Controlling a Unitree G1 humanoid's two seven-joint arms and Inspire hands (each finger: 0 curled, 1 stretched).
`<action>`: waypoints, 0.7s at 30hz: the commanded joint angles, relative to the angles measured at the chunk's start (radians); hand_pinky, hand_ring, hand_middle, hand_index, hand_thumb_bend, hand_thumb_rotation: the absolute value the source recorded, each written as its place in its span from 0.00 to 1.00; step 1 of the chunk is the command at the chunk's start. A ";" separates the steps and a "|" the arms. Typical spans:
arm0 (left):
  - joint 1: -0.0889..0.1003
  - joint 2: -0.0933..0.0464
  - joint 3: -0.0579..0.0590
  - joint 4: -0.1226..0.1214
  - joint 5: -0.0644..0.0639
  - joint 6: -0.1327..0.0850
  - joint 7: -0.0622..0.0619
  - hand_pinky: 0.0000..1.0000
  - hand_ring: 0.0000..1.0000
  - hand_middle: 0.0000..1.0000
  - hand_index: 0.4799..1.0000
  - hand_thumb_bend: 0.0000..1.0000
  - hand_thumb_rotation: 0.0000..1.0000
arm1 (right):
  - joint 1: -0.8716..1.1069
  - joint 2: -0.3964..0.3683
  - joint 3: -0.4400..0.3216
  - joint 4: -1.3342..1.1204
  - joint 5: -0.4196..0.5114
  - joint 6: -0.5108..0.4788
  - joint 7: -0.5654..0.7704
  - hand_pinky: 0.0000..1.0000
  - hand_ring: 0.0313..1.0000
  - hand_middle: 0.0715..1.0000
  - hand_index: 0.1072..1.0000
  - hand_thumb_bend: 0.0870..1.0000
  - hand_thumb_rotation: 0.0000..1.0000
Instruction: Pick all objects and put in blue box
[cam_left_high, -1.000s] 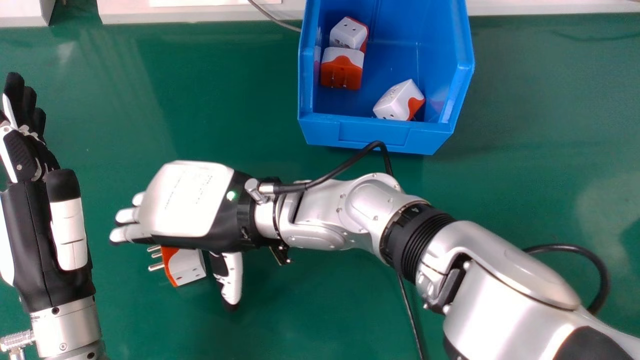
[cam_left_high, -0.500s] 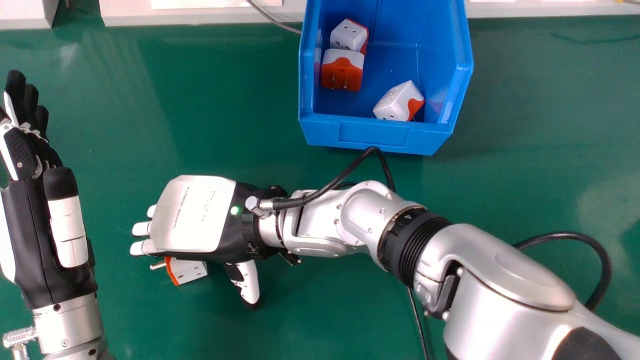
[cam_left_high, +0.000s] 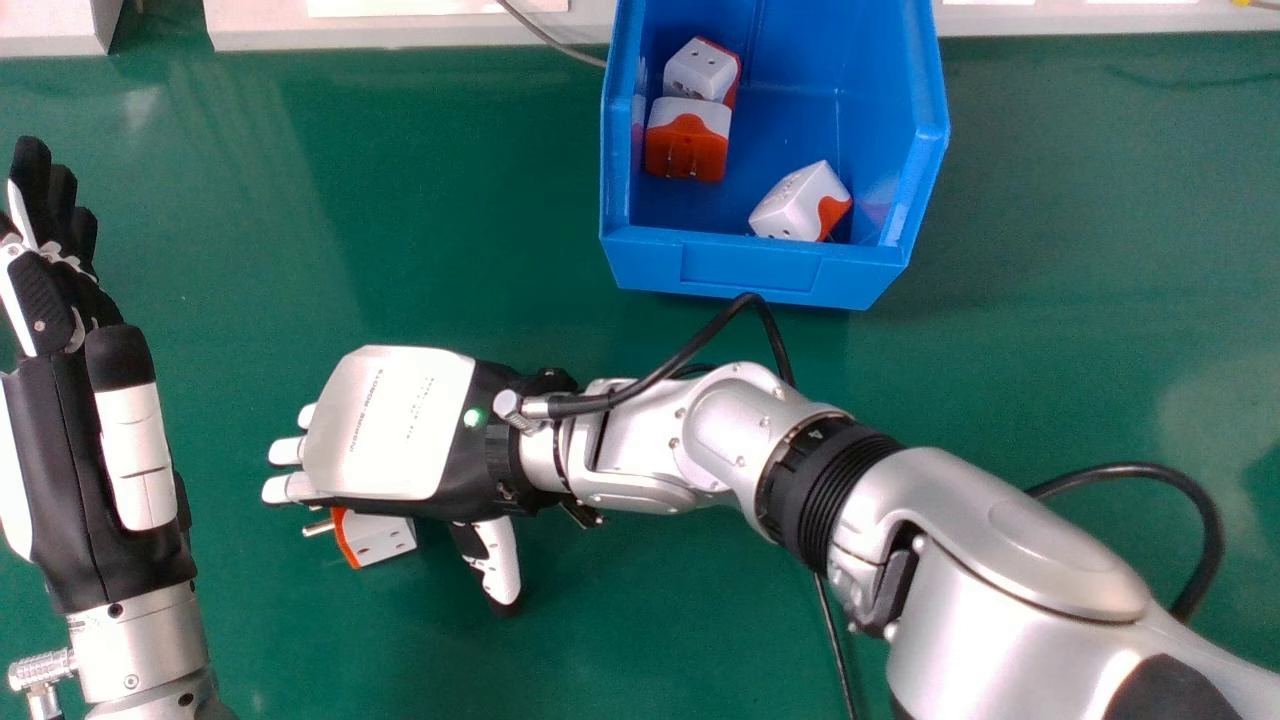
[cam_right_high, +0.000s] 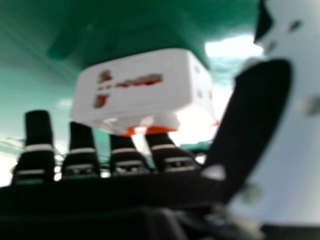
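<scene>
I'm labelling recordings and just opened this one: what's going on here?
The robot's open right hand is over a white and orange boxy plug adapter on the green table, its thumb not yet closed on it. Three similar adapters lie in the blue plastic box. The left hand is idle at the head view's left edge.

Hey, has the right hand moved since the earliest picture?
Yes. Judged against the blue box, the right hand has shifted rightward and a little back toward the robot.

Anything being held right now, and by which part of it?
Nothing: the right hand is open over the white-and-orange adapter, its thumb apart from it; the left hand is empty.
</scene>
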 joint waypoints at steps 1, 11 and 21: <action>-0.004 0.001 0.001 -0.012 -0.012 -0.026 -0.004 1.00 1.00 1.00 0.87 0.75 1.00 | -0.018 0.104 0.015 0.017 -0.015 0.043 -0.009 0.75 0.88 0.91 0.88 1.00 0.27; -0.008 0.002 0.003 0.000 -0.020 -0.034 -0.010 1.00 1.00 1.00 0.87 0.76 1.00 | -0.036 0.134 0.038 0.036 -0.014 0.075 0.009 0.74 0.88 0.91 0.87 1.00 0.29; 0.003 -0.001 0.004 -0.020 -0.010 -0.026 -0.004 1.00 1.00 1.00 0.87 0.77 1.00 | -0.033 0.114 0.040 0.039 0.009 0.032 -0.005 0.72 0.85 0.87 0.83 0.96 0.21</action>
